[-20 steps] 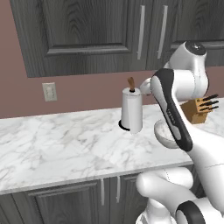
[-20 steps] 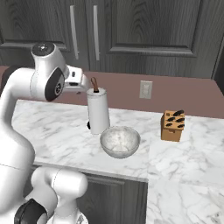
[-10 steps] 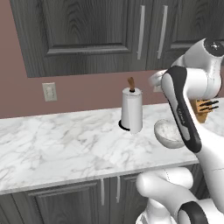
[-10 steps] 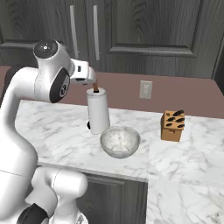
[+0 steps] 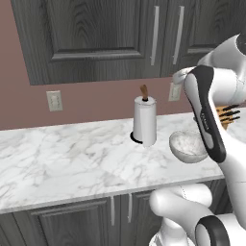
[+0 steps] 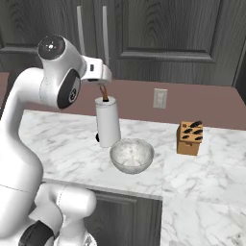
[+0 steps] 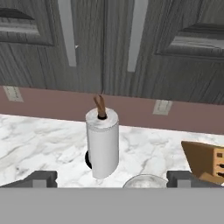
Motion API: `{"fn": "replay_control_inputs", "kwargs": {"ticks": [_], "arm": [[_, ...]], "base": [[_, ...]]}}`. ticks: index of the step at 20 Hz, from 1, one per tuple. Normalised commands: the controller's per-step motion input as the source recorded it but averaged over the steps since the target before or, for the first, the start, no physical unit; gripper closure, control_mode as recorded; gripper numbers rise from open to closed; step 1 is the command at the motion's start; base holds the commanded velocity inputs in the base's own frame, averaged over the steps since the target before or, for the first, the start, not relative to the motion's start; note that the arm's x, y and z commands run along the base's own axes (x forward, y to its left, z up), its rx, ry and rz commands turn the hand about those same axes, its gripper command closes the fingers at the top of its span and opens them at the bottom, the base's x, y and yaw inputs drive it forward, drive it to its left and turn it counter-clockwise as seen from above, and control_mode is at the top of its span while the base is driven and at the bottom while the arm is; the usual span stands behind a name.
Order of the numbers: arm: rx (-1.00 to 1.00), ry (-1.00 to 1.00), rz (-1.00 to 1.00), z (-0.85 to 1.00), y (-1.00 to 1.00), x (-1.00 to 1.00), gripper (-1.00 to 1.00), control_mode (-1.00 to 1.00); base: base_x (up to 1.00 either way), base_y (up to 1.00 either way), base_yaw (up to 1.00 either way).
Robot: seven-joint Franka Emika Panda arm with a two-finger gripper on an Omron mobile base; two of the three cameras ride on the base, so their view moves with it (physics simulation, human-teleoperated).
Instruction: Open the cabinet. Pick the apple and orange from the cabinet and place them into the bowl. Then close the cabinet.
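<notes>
Here, with its jaws spread wide and empty, the gripper (image 7: 112, 177) faces the shut cabinet (image 7: 94, 43) just above and ahead, whose stiff, heavy-looking doors seem best pulled by a slim, likely slippery bar handle (image 7: 66, 33), the bowl (image 6: 131, 155) waiting below.

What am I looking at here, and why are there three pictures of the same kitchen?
It is a rendered kitchen with a white robot arm on a driving base. Two cameras sit on that base, behind the arm to its left and right. The third sits on the hand and looks along the gripper, whose two dark fingertips stand wide apart, holding nothing. On the marble counter stand a paper-towel roll, a speckled bowl in front of it, and a wooden knife block to the right. Above hangs the dark cabinet, both doors shut, with long silver handles. The hand is raised, facing those doors.
</notes>
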Motion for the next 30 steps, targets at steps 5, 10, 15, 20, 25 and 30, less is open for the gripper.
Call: {"fn": "replay_control_inputs", "kwargs": {"ticks": [5,10,15,20,25,30], "arm": [[0.00,-0.07,-0.06,0.39,-0.06,0.00,-1.00,-1.00],[0.00,-0.08,-0.01,0.36,-0.04,0.01,-1.00,-1.00],[0.00,-0.10,0.00,0.34,-0.02,0.08,-1.00,-1.00],[0.00,-0.12,0.00,0.31,0.00,0.11,-1.00,-1.00],[0.00,-0.18,0.00,0.08,0.00,0.24,-1.00,-1.00],[0.00,-0.17,0.00,0.00,0.00,0.29,-1.00,-1.00]], "base": [[0.00,0.00,0.00],[0.00,0.00,0.00],[0.00,0.00,0.00],[0.00,0.00,0.00],[0.00,0.00,0.00],[0.00,0.00,0.00]]}}
